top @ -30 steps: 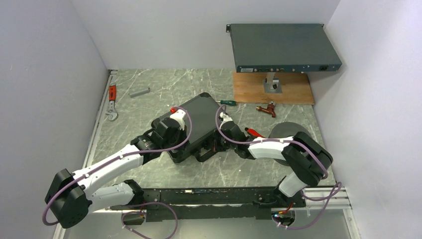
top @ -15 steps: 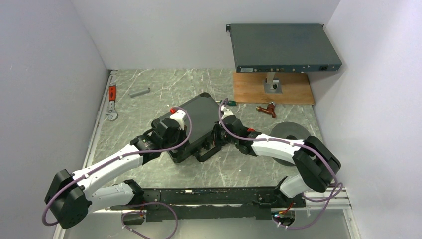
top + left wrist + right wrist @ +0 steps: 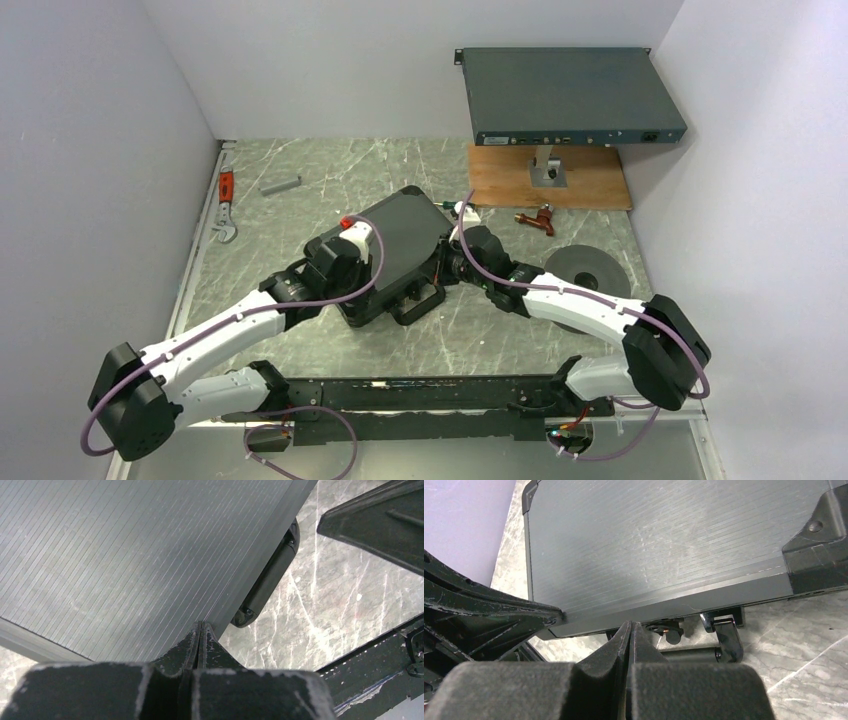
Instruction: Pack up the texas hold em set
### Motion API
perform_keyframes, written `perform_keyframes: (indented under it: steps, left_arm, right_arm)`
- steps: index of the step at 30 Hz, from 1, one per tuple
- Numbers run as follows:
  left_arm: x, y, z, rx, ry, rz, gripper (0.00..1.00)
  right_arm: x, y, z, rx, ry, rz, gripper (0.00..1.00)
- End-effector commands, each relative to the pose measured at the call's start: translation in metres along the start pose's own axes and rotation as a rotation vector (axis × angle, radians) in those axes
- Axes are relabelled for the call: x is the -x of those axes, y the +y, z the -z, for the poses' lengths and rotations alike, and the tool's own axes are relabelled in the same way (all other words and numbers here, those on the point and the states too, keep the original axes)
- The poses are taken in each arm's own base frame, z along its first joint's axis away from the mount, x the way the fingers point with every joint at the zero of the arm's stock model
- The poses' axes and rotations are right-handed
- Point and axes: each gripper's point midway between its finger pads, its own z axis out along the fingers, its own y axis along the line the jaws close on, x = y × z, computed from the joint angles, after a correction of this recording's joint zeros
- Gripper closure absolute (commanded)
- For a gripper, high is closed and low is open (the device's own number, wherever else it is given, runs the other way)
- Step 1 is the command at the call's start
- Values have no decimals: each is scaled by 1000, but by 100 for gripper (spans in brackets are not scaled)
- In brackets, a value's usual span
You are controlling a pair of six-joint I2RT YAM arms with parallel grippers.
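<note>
Two closed, empty grippers; left gripper [image 3: 200, 630] is at the briefcase [image 3: 125, 555] lid edge; right gripper [image 3: 629, 630] is nearer the latch [image 3: 721, 632], just ahead on the handle-side long edge.

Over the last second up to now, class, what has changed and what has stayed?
The right tool moved toward the far end of the closed black case's handle side, its elbow swinging right and uncovering more of the black disc. Nothing was gripped or released. The case and the left tool over its lid stayed put; both tools remain shut.
</note>
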Motion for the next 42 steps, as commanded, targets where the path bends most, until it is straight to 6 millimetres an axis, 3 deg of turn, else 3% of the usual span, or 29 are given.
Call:
perform_keyframes:
  steps: [1,10,23,27,30,38,42]
  left_arm:
    - [-40,8,16,30,173,-24,98]
    - [-23,5,29,29,124,-27,77]
    - [0,4,47,38,55,-44,64]
    - [16,8,61,65,4,-70,56]
    - [35,10,74,82,-60,-93,51]
    - [81,17,113,142,-208,-160,42]
    - [98,18,132,157,-274,-187,40]
  right_arm:
    - [20,8,6,2,-54,27,99]
    - [16,5,2,-2,-49,11,99]
    - [29,15,12,23,-82,48,95]
    - [40,22,22,41,-108,77,86]
    - [52,25,29,27,-148,94,71]
    - [75,37,51,40,-213,136,53]
    - [89,44,63,48,-258,172,33]
